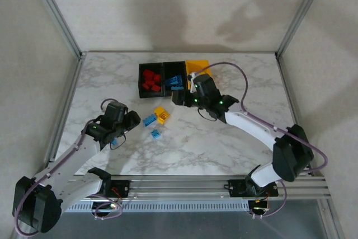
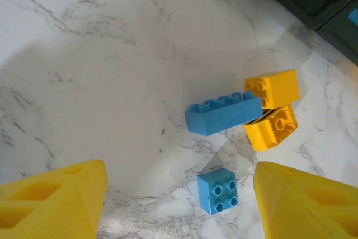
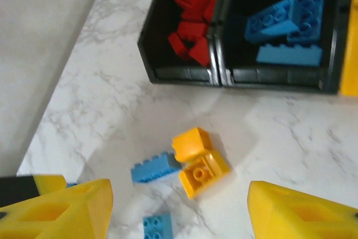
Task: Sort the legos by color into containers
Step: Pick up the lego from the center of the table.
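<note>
Five loose legos lie on the marble: a long blue brick [image 1: 149, 120] [image 2: 222, 115] [image 3: 155, 167], two yellow bricks touching each other [image 1: 162, 115] [image 2: 272, 88] [image 3: 204, 173], a small blue four-stud brick [image 1: 155, 133] [image 2: 218, 191] [image 3: 157, 226], and another blue one by my left wrist. The containers stand at the back: a black bin of red bricks [image 1: 148, 79] [image 3: 192, 23], a black bin of blue bricks [image 1: 175, 81] [image 3: 288, 26] and a yellow-orange bin [image 1: 197, 66]. My left gripper [image 1: 130, 122] [image 2: 179, 194] hangs open to the left of the small blue brick. My right gripper [image 1: 178, 98] [image 3: 179, 205] is open and holds nothing, between the bins and the loose bricks.
The marble table [image 1: 224, 132] is bounded by metal frame posts and pale walls on three sides. A rail runs along the near edge [image 1: 179, 183]. Open marble lies to the right of the bricks and in front of them.
</note>
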Robot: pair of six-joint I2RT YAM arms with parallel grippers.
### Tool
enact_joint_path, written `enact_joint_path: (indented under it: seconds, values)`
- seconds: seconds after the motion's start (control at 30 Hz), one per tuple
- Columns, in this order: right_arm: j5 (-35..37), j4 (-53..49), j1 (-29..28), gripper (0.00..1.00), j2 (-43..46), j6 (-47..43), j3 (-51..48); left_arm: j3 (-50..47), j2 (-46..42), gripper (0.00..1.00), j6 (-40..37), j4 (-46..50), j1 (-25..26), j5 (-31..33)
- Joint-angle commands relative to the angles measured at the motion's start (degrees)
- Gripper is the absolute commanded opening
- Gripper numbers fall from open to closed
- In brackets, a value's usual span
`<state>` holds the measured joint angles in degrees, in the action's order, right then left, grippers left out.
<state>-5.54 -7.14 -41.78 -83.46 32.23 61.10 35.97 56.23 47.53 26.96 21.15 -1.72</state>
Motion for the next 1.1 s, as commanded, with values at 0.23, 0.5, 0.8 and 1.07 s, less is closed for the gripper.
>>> enact_joint_path:
  seconds: [0.23, 0.5, 0.8, 1.07]
  values:
    - [3.6, -0.9, -0.6, 0.65, 11.9, 0.0, -13.2, 1.6, 9.5, 0.67, 4.3, -3.0, 9.4, 4.4]
    - [4.7, -0.3, -0.5, 0.65, 14.1, 2.7, -17.8, 6.3, 21.4, 0.70, 4.3, -5.8, 15.5, 5.9]
    - [5.4, -0.5, -0.6, 0.65, 14.9, 3.7, -19.6, 8.6, 30.1, 0.70, 6.4, -7.7, 20.2, 7.5]
    - [6.5, -1.3, -0.4, 0.65, 17.1, 4.4, -22.0, 10.6, 34.1, 0.43, 5.8, -6.6, 20.9, 9.0]
